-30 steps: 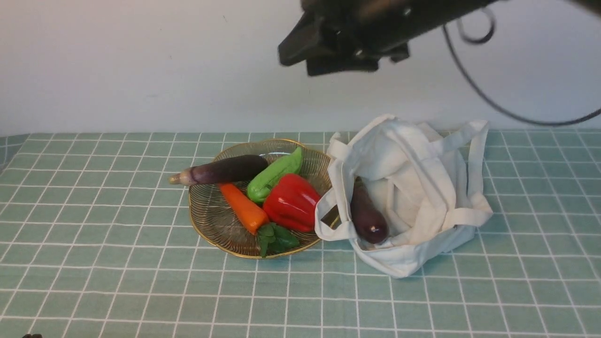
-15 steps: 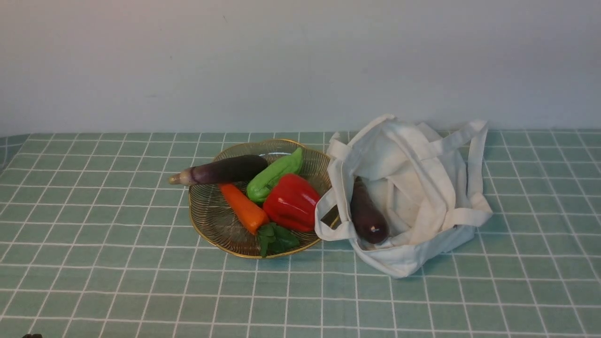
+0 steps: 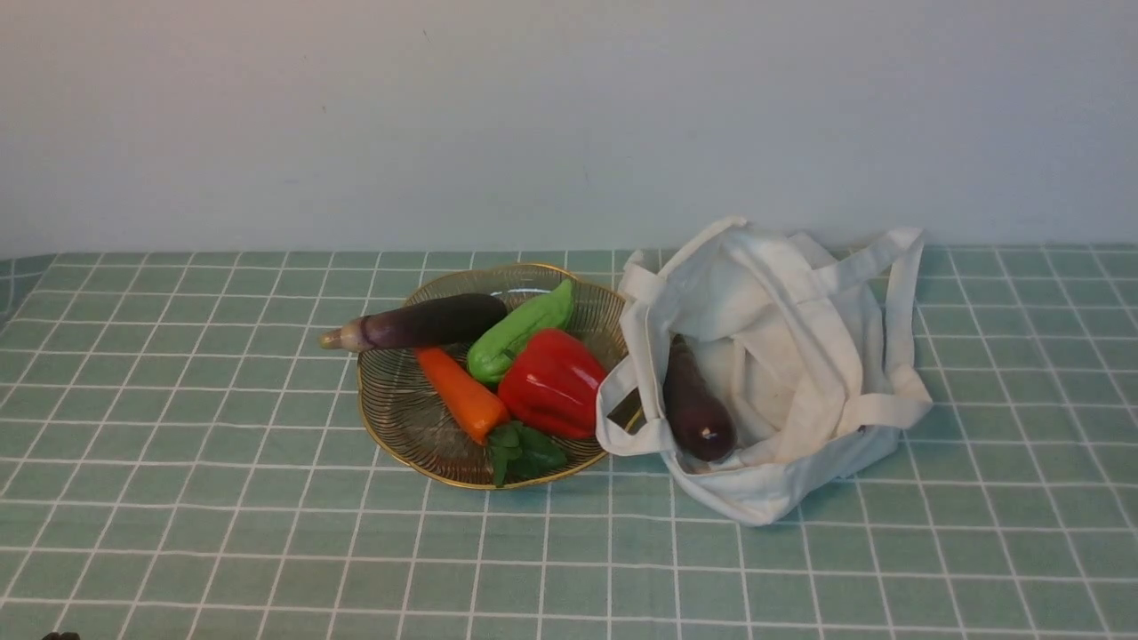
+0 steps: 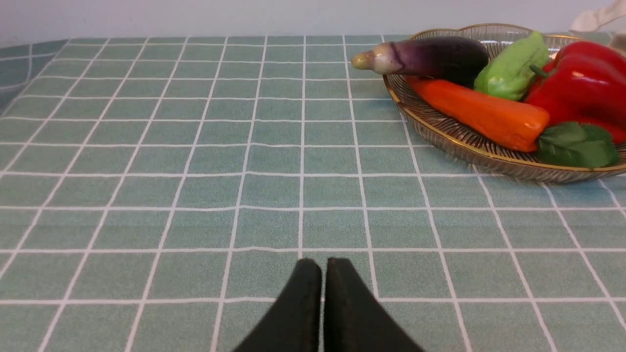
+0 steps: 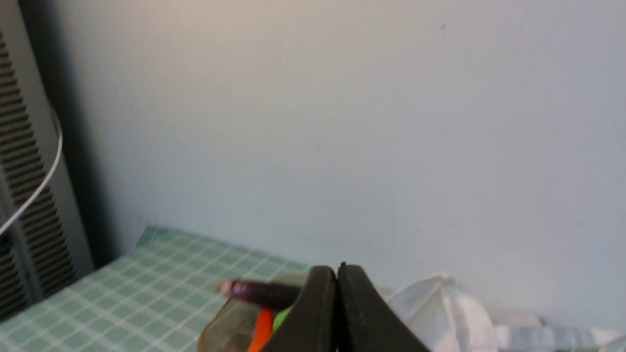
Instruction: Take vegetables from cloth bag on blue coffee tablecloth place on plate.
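Observation:
The green pepper (image 3: 520,331) lies on the glass plate (image 3: 400,427) against a long purple eggplant (image 3: 427,322). A stubby near-black eggplant (image 3: 696,404) lies in the open mouth of the off-white cloth bag (image 3: 800,356), right of the plate on the teal checked tablecloth (image 3: 222,489). Neither gripper shows in the front view. My left gripper (image 4: 323,266) is shut and empty, low over bare cloth, well apart from the plate (image 4: 455,142) and the green pepper (image 4: 513,68). My right gripper (image 5: 336,271) is shut and empty, high above the plate and the bag (image 5: 440,308).
A red bell pepper (image 3: 553,382) and an orange carrot (image 3: 460,393) with green leaves also lie on the plate. The bag's strap handles (image 3: 898,293) drape over its right side. A pale wall stands behind the table.
My right arm, which crossed the top of the front view a second ago, has left that view. The vegetables, plate and bag have not moved.

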